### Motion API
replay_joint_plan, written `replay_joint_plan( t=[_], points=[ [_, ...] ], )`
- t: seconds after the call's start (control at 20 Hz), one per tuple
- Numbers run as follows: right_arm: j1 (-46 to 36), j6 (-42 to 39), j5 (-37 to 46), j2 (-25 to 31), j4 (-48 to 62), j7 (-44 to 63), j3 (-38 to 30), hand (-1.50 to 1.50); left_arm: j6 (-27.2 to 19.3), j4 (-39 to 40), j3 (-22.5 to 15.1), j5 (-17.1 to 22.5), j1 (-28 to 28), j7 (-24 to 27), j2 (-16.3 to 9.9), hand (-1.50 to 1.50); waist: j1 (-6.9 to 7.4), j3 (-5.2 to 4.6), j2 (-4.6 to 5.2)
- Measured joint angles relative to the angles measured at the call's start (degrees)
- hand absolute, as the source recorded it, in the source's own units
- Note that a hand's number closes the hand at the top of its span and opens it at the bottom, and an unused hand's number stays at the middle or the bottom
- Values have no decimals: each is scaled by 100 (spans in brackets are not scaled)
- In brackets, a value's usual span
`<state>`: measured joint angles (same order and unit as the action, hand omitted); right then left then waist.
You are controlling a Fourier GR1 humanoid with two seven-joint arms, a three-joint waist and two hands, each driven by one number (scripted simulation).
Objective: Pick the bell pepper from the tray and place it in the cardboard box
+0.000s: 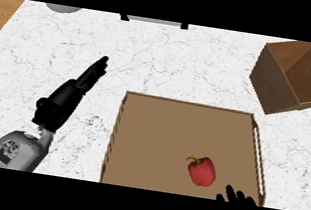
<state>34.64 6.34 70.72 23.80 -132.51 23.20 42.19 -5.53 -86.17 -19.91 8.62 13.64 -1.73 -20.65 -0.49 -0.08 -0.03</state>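
- Two hands show in our head view, and they are well apart from each other.
- We see the right hand (pixel 237 196) only as fingertips at the lower edge, over the near right corner of the tray (pixel 165 109); we cannot tell whether it is released or clenched, and it holds nothing that we can see.
- We find the pepper (pixel 201 171) lying on the tray floor, in the near right part, with its green stem pointing up and to the left.
- The pepper is just beside the right hand, a little farther from us and to its left; we see a small gap between them, so they are apart.
- Our left hand (pixel 70 95) is released, its fingers straight and pointing away from us over the counter (pixel 61 52), to the left of the tray and far from the pepper.
- We see the box (pixel 302 77) at the far right, open at the top, beyond the tray and apart from it.
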Motion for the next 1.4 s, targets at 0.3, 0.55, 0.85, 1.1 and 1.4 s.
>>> replay_joint_plan(
  t=[0.3,0.55,0.85,1.1,1.4],
  points=[
    [-857,-644,-18,-710,409,505,59,-150,113,110,118,-225,38,-18,237,0,36,4,4],
    [-1288,-813,-78,-1068,1040,733,-67,-150,231,108,213,-382,-45,7,370,0,44,7,4],
    [-1645,-628,-247,-1231,1698,630,-352,-150,405,-4,373,-590,-77,-167,541,0,39,9,1],
    [-1689,-329,-283,-1137,1942,377,-452,-150,563,-27,550,-730,-32,-246,685,0,34,9,-1],
    [-1849,-375,-286,-1209,2201,375,-526,-150,783,-207,737,-855,-148,-345,744,0,39,9,0]
  ],
)
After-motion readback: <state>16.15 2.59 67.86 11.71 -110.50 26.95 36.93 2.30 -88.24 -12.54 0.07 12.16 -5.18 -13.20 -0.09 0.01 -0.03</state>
